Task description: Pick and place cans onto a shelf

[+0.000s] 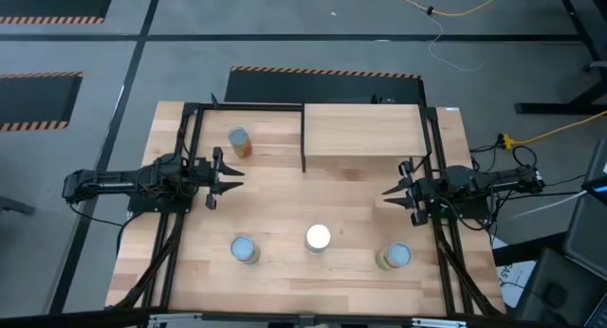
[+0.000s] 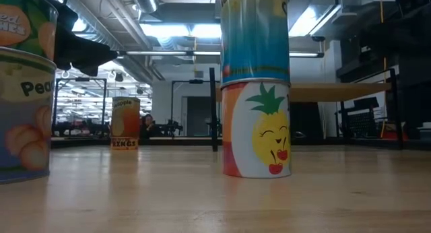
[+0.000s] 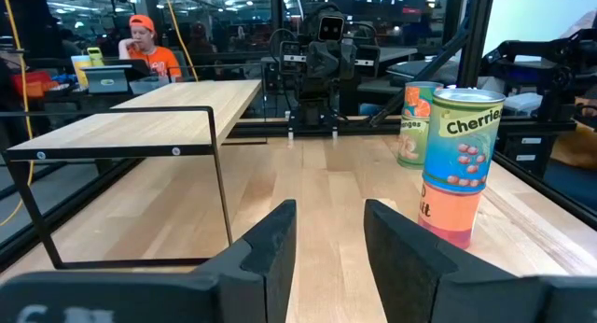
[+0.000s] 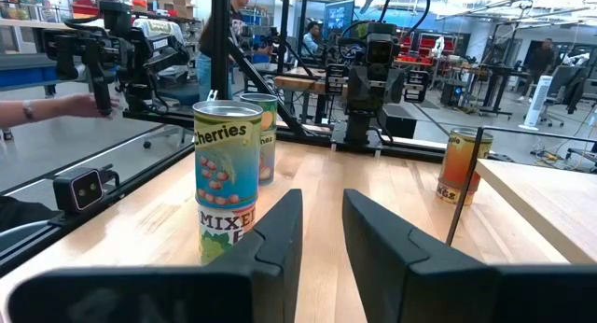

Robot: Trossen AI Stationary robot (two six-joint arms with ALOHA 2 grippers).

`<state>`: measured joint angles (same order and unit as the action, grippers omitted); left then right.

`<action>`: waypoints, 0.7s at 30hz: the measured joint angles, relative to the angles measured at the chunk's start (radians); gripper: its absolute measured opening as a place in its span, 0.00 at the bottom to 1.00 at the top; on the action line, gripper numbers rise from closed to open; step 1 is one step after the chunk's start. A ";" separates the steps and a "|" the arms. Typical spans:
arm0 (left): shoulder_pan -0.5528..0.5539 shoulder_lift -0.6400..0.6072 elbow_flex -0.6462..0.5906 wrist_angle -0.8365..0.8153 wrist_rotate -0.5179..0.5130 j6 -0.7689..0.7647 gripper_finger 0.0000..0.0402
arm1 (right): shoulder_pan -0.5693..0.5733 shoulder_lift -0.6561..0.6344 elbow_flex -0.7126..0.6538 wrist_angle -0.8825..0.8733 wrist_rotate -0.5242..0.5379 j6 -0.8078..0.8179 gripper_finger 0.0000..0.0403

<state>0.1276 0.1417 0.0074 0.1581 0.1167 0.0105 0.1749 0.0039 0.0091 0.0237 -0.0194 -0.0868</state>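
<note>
We find the worktop (image 1: 285, 195) carrying the shelf (image 1: 362, 131) at its far edge, board bare, so no can is placed yet. Three can stacks (image 1: 318, 237) line the near edge; one can (image 1: 238, 141) stands by the far-left corner. The left hand (image 1: 230, 173) waits at the left edge and the right hand (image 1: 391, 192) at the right edge, both spread and holding nothing, presumably staged to approach. Only the wrist and low views reveal the stacking; the high view shows single tops.
</note>
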 joint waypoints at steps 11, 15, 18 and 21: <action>0.000 0.000 0.000 0.000 0.000 0.000 0.30 | 0.000 0.000 0.000 0.000 0.000 0.000 0.21; 0.000 0.000 0.000 0.003 -0.002 0.004 0.30 | 0.000 0.000 0.000 0.000 0.000 0.000 0.21; 0.000 0.000 0.000 0.013 -0.008 0.025 0.30 | 0.000 0.000 0.000 0.000 0.000 0.000 0.21; 0.000 0.000 0.000 0.013 -0.008 0.026 0.30 | 0.000 0.000 0.000 0.000 0.000 0.000 0.21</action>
<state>0.1276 0.1413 0.0075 0.1707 0.1085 0.0362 0.1749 0.0037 0.0093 0.0238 -0.0196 -0.0868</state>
